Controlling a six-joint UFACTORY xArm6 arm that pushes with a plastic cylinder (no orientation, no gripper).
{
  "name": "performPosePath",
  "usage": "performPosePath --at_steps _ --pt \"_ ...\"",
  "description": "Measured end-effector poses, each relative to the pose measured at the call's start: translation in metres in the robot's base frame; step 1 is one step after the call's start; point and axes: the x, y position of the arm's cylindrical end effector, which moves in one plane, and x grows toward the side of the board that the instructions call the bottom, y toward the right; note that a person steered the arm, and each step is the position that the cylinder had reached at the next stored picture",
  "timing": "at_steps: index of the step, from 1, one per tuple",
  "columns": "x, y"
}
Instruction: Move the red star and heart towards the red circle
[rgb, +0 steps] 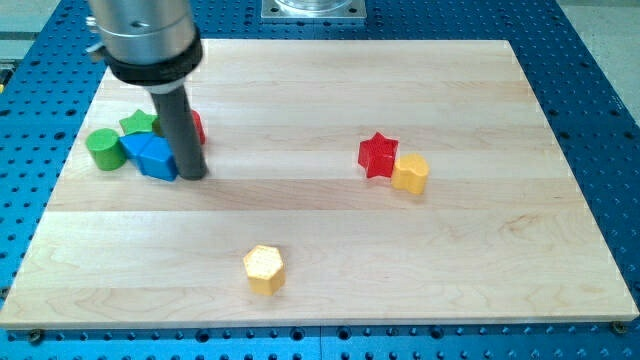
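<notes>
A red star (377, 155) lies right of the board's middle, touching a yellow heart (411, 173) at its lower right. A red block (197, 126), mostly hidden behind my rod, sits in a cluster at the view's upper left; its shape cannot be made out. My tip (193, 176) rests on the board just right of a blue block (150, 155) and just below the red block, far to the left of the star and heart.
The cluster also holds a green cylinder (103, 149) and a green star (138, 123). A yellow hexagon (264, 269) lies near the board's bottom edge. The wooden board (320, 220) sits on a blue perforated table (600, 120).
</notes>
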Motion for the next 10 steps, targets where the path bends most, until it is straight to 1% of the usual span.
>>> performPosePath --at_steps 1,2,3,4,5,6,7,8,9,10 --pt "-0.012 0.068" --pt "-0.068 0.186" --pt "-0.090 0.280" --pt "-0.066 0.366" --pt "0.011 0.390" --pt "0.053 0.322" --pt "0.027 0.289" --pt "-0.010 0.269" --pt "-0.018 0.221" --pt "-0.016 0.160"
